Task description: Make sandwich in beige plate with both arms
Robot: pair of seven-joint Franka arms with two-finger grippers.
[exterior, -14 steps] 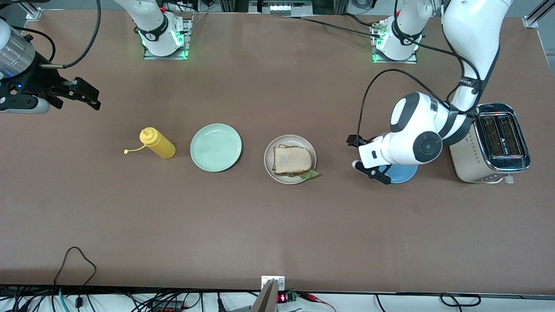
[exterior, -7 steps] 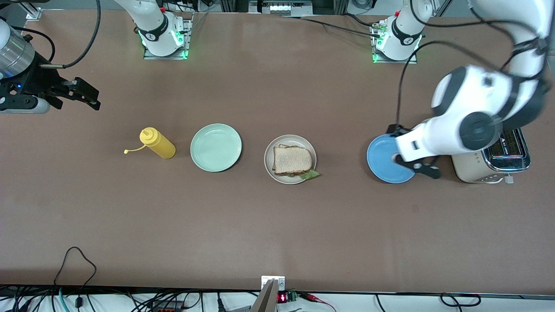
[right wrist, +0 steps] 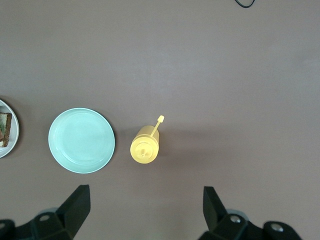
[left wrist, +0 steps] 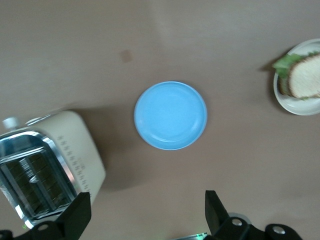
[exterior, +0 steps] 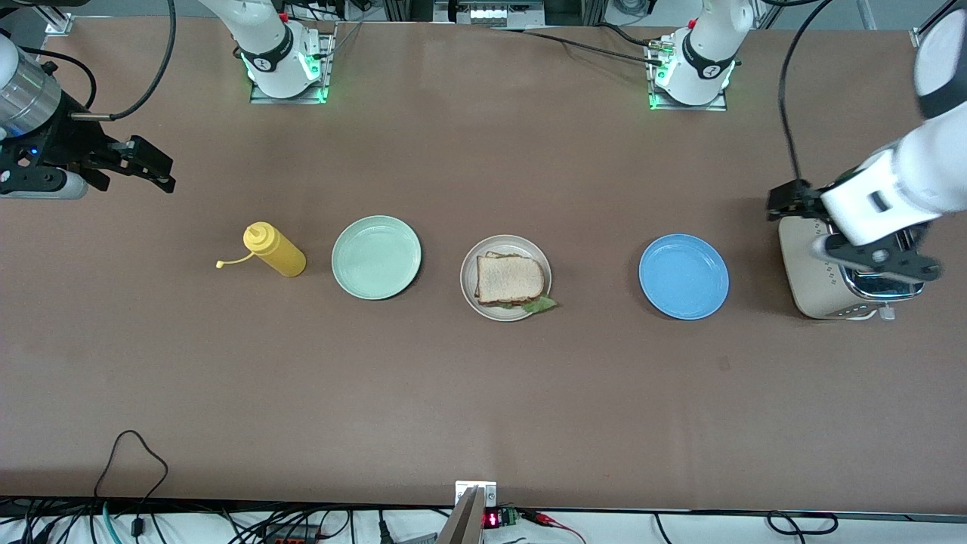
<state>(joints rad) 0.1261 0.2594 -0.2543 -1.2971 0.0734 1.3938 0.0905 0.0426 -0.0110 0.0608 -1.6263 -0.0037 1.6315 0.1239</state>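
Observation:
The sandwich (exterior: 510, 279), toasted bread with a green lettuce leaf (exterior: 541, 304) poking out, lies in the beige plate (exterior: 521, 243) at the table's middle. It also shows at the edge of the left wrist view, sandwich (left wrist: 305, 75) on plate (left wrist: 296, 107). My left gripper (exterior: 838, 236) hangs open and empty over the toaster (exterior: 812, 291) at the left arm's end; its fingers (left wrist: 80, 212) frame bare table. My right gripper (exterior: 155, 168) waits open and empty above the right arm's end of the table, over bare table (right wrist: 145, 210).
A blue plate (exterior: 684, 276) lies between the sandwich and the toaster. A mint green plate (exterior: 376, 257) and a yellow squeeze bottle (exterior: 275, 250) stand toward the right arm's end. Both also appear in the right wrist view, plate (right wrist: 81, 140) and bottle (right wrist: 145, 145).
The left arm has swung away from above the blue plate toward the toaster, uncovering the plate. The right arm has not moved. The sandwich stays put.

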